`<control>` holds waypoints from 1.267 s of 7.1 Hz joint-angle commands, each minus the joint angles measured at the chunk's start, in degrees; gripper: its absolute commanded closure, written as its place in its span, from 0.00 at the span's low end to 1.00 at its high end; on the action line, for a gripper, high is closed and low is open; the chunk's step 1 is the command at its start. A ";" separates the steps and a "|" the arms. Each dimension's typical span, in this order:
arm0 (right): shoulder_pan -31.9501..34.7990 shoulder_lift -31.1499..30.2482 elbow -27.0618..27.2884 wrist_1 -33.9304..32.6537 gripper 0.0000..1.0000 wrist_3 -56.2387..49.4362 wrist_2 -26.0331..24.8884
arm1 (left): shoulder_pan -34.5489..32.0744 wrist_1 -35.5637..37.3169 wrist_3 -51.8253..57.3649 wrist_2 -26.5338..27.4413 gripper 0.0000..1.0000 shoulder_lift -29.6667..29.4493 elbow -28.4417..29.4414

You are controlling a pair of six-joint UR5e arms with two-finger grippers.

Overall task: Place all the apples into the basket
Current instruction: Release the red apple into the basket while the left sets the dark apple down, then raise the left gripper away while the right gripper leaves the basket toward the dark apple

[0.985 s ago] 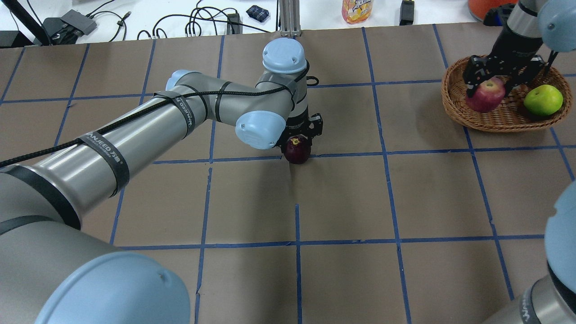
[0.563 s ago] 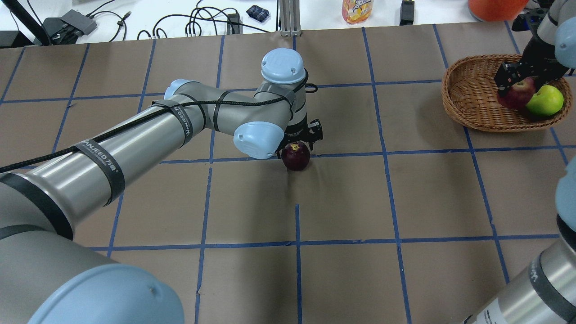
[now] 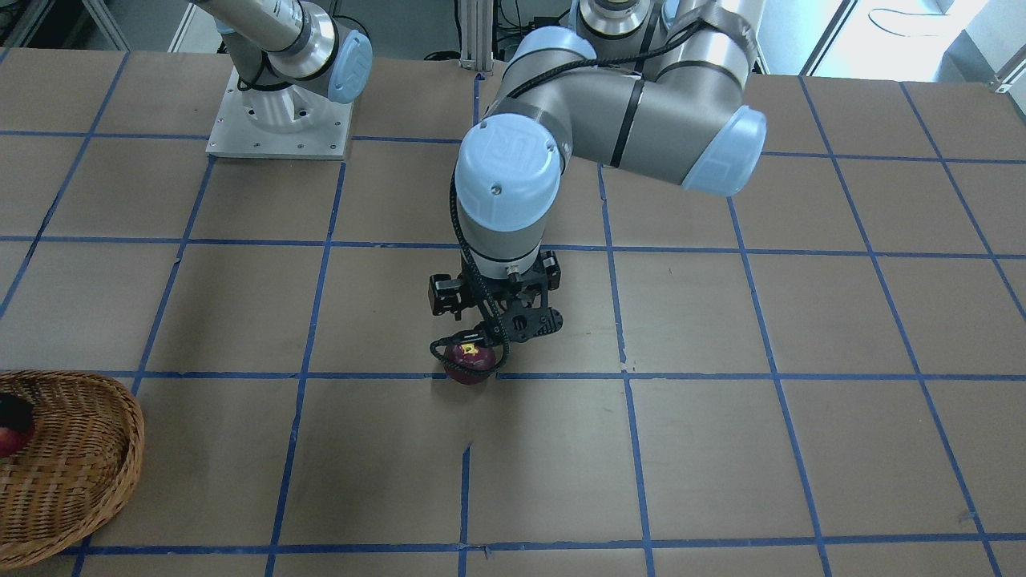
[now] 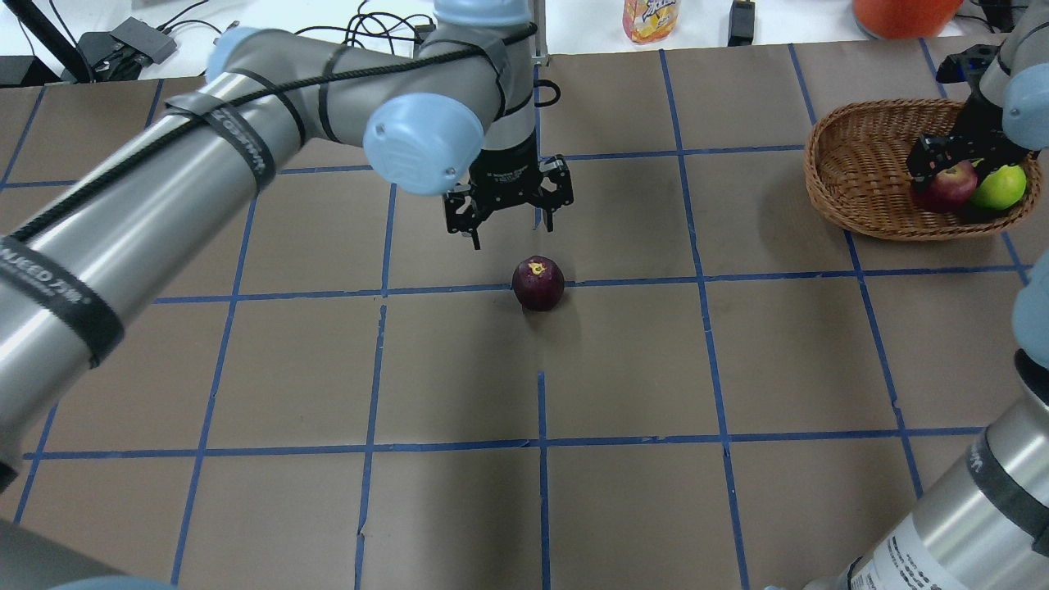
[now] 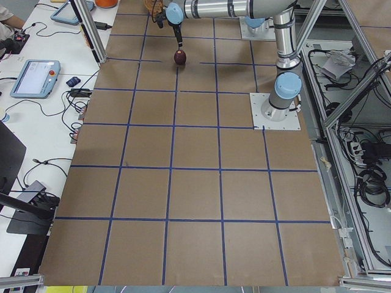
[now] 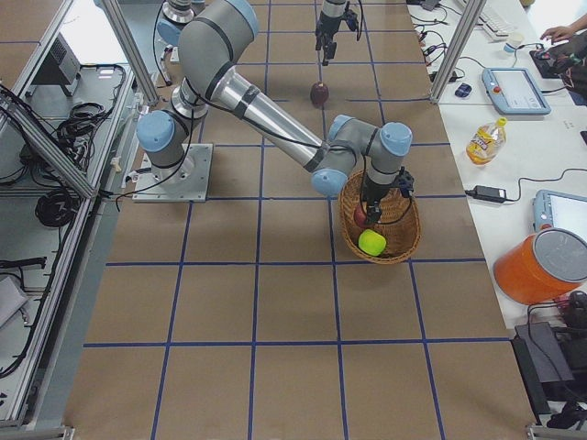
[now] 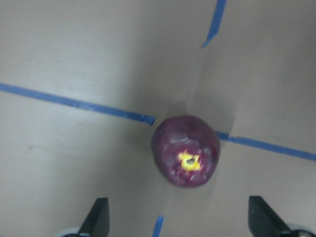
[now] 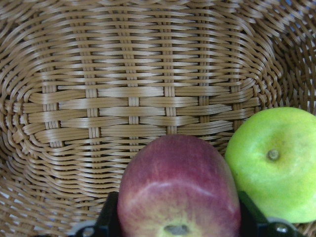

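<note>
The dark maroon apple (image 4: 538,283) sits on the brown table on a blue tape line, yellow stem spot up. My left gripper (image 4: 512,233) hangs open just beyond and above it, touching nothing. In the left wrist view the apple (image 7: 186,150) lies between and ahead of the spread fingertips (image 7: 98,219). The wicker basket (image 4: 860,176) stands at the far right. My right gripper (image 4: 955,164) is inside it, shut on the red apple (image 4: 941,187), which rests against the green apple (image 4: 998,187). The right wrist view shows the red apple (image 8: 177,192), the green apple (image 8: 271,163) and the basket floor (image 8: 128,89).
A drink bottle (image 4: 650,18), cables and an orange object (image 4: 901,12) lie on the white bench beyond the table's far edge. The right arm's base plate (image 3: 280,120) is bolted near the robot side. Blue tape lines grid the brown table (image 4: 623,369).
My left gripper, earlier down around the maroon apple, has lifted off and back, open; the apple stays on the table. My right gripper moved the red apple across the basket to the green one.
</note>
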 commanded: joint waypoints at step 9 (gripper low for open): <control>7.75 -10.10 0.88 18.20 0.00 16.29 9.38 | 16.85 5.97 35.65 0.71 0.00 23.71 -14.53</control>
